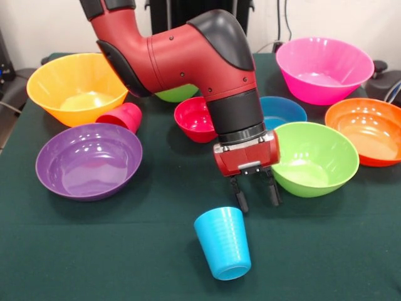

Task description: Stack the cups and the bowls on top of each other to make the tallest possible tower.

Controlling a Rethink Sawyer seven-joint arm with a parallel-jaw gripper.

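Observation:
The sky-blue cup [222, 243] is on the green cloth near the front, tilted, and touches nothing else. My gripper [257, 197] hangs just behind and above it, open and empty, with its black fingers [241, 199] pointing down. The red cup [122, 116] lies on its side between the yellow-orange bowl [75, 88] and the purple bowl [89, 160]. The small red bowl [193, 119] and the small blue bowl [285, 111] sit apart behind my gripper. No tower stands; the cups and bowls are all separate.
A lime green bowl [316, 157] sits right beside my gripper. A second lime green bowl [175, 94] is mostly hidden behind the arm. The pink bowl [324, 68] and the orange bowl [366, 128] are at the right. The arm crosses the middle.

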